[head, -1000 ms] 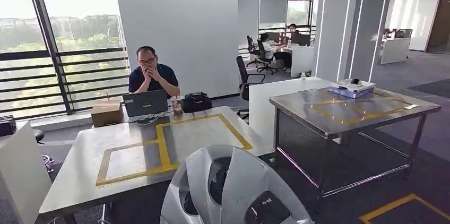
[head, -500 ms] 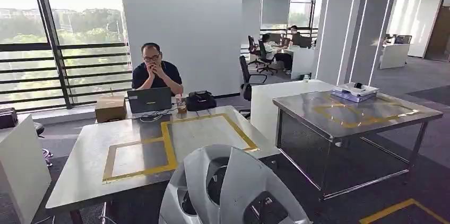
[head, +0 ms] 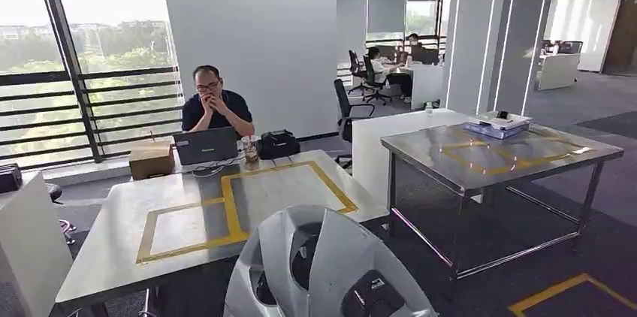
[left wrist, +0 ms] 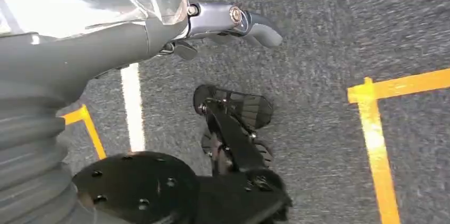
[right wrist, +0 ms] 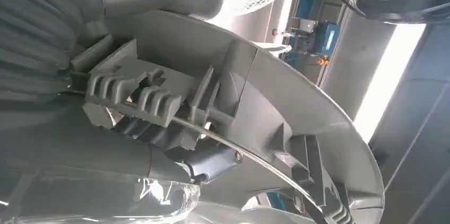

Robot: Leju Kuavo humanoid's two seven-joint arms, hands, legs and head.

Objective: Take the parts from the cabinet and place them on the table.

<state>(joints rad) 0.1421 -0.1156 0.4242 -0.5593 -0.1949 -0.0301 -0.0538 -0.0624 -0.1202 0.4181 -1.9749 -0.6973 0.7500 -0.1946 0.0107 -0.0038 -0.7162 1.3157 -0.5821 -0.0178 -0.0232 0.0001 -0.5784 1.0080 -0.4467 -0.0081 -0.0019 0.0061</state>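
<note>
Part (right wrist: 276, 102) gripped in right hand (right wrist: 159, 144), held before table (head: 120, 257)

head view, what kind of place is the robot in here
It looks like an open-plan office used as a robot test area. A person works at a laptop, office chairs stand behind, and two steel tables carry yellow tape outlines. The right hand holds a silver wheel cover.

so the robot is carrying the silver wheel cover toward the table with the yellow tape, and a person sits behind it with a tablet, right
Nearly right; it is a laptop, not a tablet, as the head view shows. The person sits behind the table with the yellow tape, the open laptop before them. The silver wheel cover is low in that view, and the right wrist view shows the right robot hand gripping it.
</note>
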